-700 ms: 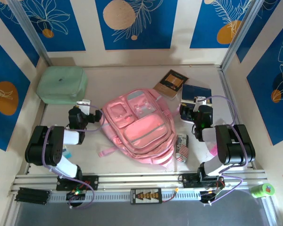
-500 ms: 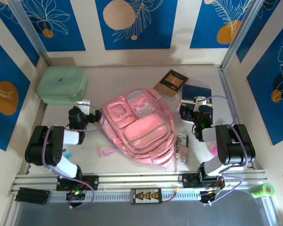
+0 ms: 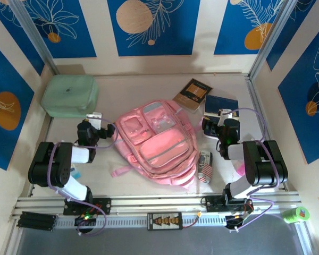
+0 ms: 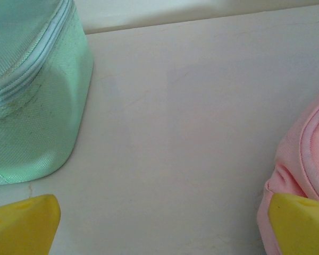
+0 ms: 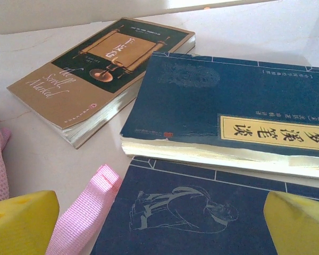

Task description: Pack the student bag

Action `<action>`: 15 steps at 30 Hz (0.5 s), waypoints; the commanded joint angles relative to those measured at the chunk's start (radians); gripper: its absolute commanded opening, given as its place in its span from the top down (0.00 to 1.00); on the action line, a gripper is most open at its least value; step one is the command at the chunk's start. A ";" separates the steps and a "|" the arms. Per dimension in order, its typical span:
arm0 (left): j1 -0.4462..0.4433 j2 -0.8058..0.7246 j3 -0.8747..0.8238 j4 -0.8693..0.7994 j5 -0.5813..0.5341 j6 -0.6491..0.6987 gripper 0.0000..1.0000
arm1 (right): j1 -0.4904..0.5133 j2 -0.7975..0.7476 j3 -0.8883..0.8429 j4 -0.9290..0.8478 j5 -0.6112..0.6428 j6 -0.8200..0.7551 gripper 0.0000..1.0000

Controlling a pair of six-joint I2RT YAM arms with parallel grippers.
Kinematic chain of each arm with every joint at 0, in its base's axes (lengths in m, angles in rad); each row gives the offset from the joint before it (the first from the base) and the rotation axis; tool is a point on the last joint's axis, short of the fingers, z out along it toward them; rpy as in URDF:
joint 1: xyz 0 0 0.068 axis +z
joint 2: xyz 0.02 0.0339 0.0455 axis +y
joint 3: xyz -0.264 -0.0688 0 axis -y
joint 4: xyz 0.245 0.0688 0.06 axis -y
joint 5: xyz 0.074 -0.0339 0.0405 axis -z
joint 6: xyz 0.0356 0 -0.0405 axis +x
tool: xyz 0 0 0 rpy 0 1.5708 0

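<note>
Top external: bag [image 3: 157, 143] looks soft, floppy, light; I'd pinch its 9 o'clock seam. Both jaws gape, empty.

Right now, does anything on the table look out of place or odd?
Nothing spilled or damaged. The bag lies flat and slanted. A blue book sits crooked next to the lower book, with a pink strap right beside its edge.
</note>
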 commanded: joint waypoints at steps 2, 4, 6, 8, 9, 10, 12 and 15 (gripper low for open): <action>-0.002 0.005 0.011 0.010 -0.008 -0.014 0.00 | -0.002 -0.001 0.025 0.009 -0.014 -0.003 0.01; -0.002 0.005 0.010 0.010 -0.008 -0.014 0.00 | -0.002 -0.002 0.024 0.010 -0.014 -0.002 0.01; -0.002 0.003 0.009 0.010 -0.009 -0.014 0.00 | -0.002 -0.002 0.024 0.009 -0.014 -0.002 0.01; -0.002 0.003 0.009 0.011 -0.009 -0.014 0.00 | -0.003 -0.002 0.023 0.009 -0.014 -0.003 0.01; -0.002 0.003 0.009 0.011 -0.009 -0.014 0.00 | -0.002 -0.002 0.024 0.010 -0.015 -0.002 0.01; -0.003 0.003 0.009 0.010 -0.009 -0.013 0.00 | -0.002 -0.003 0.024 0.010 -0.015 -0.003 0.01; -0.002 0.001 0.008 0.013 -0.009 -0.013 0.00 | -0.002 -0.004 0.021 0.013 -0.015 -0.003 0.01; -0.003 -0.007 -0.007 0.039 -0.026 -0.021 0.00 | -0.002 -0.014 0.021 0.010 -0.011 -0.005 0.01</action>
